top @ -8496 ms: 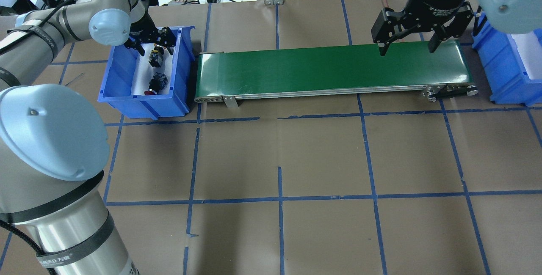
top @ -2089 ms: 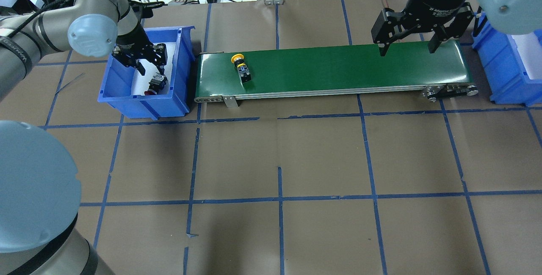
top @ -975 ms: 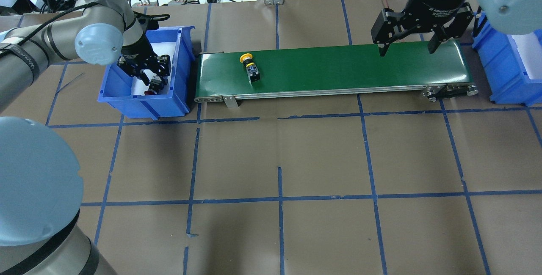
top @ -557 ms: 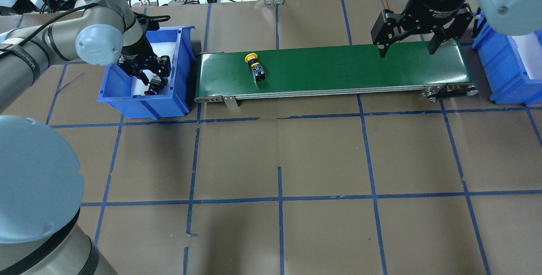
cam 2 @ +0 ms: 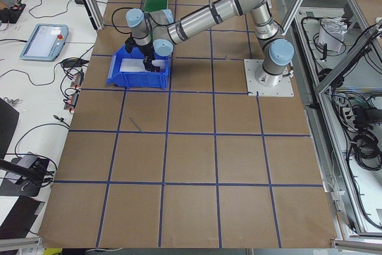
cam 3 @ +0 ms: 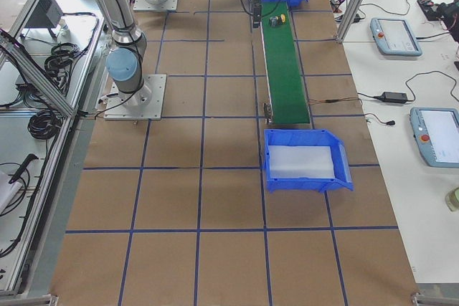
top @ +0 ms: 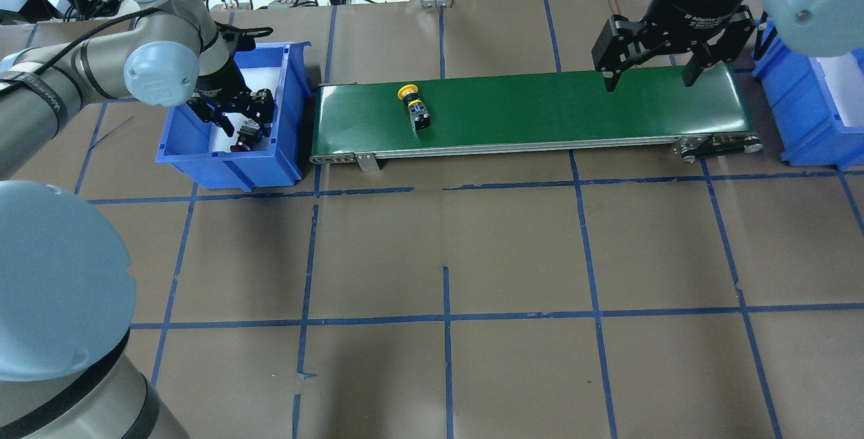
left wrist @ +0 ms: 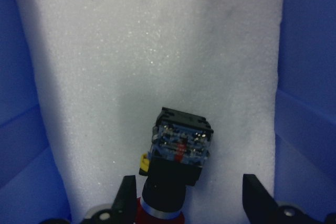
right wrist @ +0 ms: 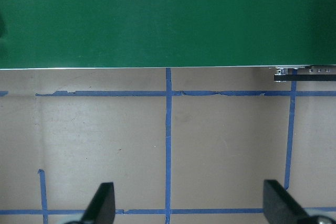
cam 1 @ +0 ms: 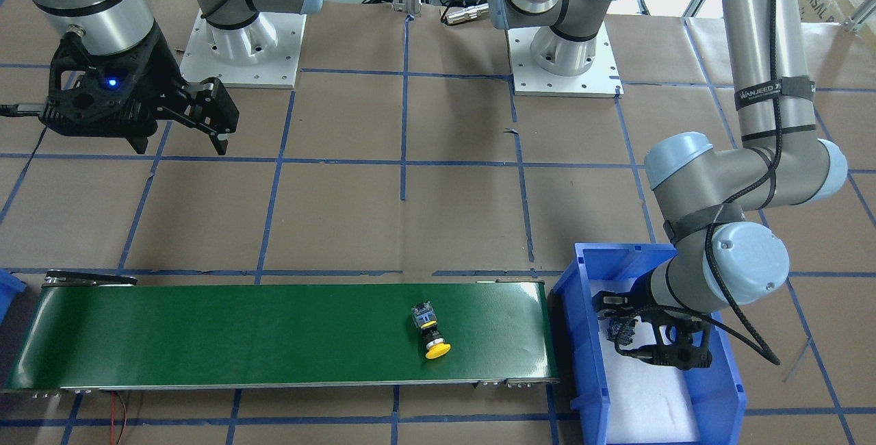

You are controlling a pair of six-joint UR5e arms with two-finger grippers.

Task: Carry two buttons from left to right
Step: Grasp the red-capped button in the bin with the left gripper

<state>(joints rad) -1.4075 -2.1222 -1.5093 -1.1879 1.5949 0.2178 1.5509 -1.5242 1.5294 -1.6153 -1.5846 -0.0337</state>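
Observation:
The yellow button (top: 413, 107) lies on its side on the green conveyor belt (top: 540, 108), near the belt's left end; it also shows in the front-facing view (cam 1: 431, 337). The red button (top: 246, 136) lies on white foam in the left blue bin (top: 229, 163). My left gripper (top: 244, 117) is open and low inside that bin. In the left wrist view its fingers straddle the red button (left wrist: 178, 156) without closing on it. My right gripper (top: 649, 79) is open and empty, hovering over the table in front of the belt.
A second blue bin (top: 810, 111) with a white foam liner stands past the belt's right end; it also shows in the exterior right view (cam 3: 305, 159). Brown paper with blue tape lines covers the table. Cables lie along the far edge.
The yellow button went from the left bin to the belt and has ridden rightward along it. My left gripper has moved over the red button. The right arm has not moved.

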